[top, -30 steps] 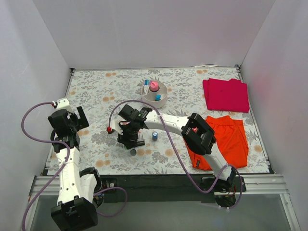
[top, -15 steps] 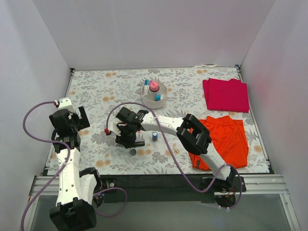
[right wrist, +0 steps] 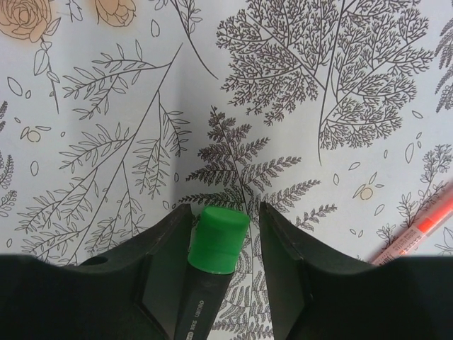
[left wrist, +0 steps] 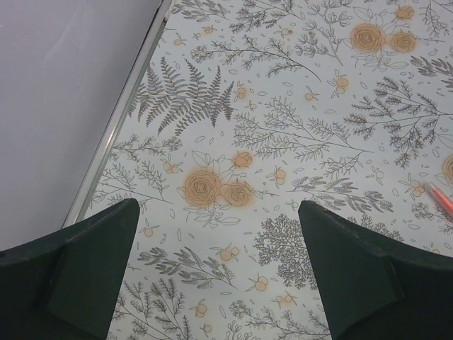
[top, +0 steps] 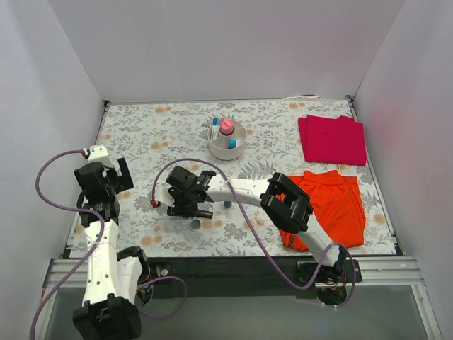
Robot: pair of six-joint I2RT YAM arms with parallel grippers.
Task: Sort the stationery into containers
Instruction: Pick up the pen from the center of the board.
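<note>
A black marker with a green cap (right wrist: 216,241) lies on the floral table between the fingers of my right gripper (right wrist: 224,212). The jaws stand apart: the cap touches the left finger, with a gap to the right finger. From the top camera this gripper (top: 187,202) is low over the table's middle left. An orange-pink pen (right wrist: 417,230) lies to its right, and also shows in the left wrist view (left wrist: 442,200). The off-white bowl (top: 239,147) at the back holds a pink-capped bottle (top: 226,127) and blue-capped items. A small blue cylinder (top: 227,203) peeks from behind the right arm. My left gripper (left wrist: 219,269) is open and empty.
A magenta cloth (top: 333,139) and an orange cloth (top: 329,205) lie at the right. A small grey round object (top: 195,224) sits just in front of the right gripper. The table's left rail (left wrist: 113,134) and the white wall are close to the left gripper (top: 106,180).
My right gripper has moved left and a little nearer, over the green-capped marker. The arm now partly covers the blue cylinder. The left arm has barely shifted.
</note>
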